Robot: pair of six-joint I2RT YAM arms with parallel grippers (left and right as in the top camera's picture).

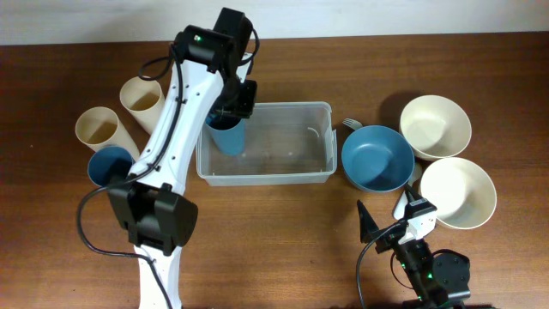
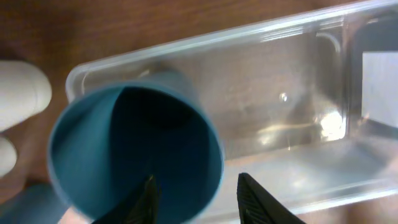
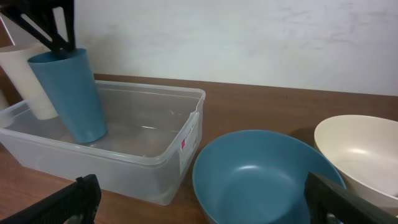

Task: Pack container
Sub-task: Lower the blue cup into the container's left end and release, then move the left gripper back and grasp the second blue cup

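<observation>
Edges first: container (image 1: pixel 287 146) sits mid-desk (image 1: pixel 283 232), with bare wood open in front and behind. My left claw (image 2: pixel 198 198) straddles the blue cup (image 1: pixel 227 136) rim, one finger inside and one outside, but I can't tell if it's actually pinching. The cup stands in the container's left end, foot on the floor. My right claw (image 1: pixel 388 215) hangs spread wide, holding nothing, near the front right edge. Blue bowl (image 1: pixel 377 159) sits just off the container's right end, back cream bowl (image 1: pixel 435 126) and front cream bowl (image 1: pixel 457 191) beyond it. Cream cup (image 1: pixel 141 96), second cream cup (image 1: pixel 97 129) and spare blue cup (image 1: pixel 109 165) crowd the left. Brown wood, pale wall (image 3: pixel 249 37) behind.
</observation>
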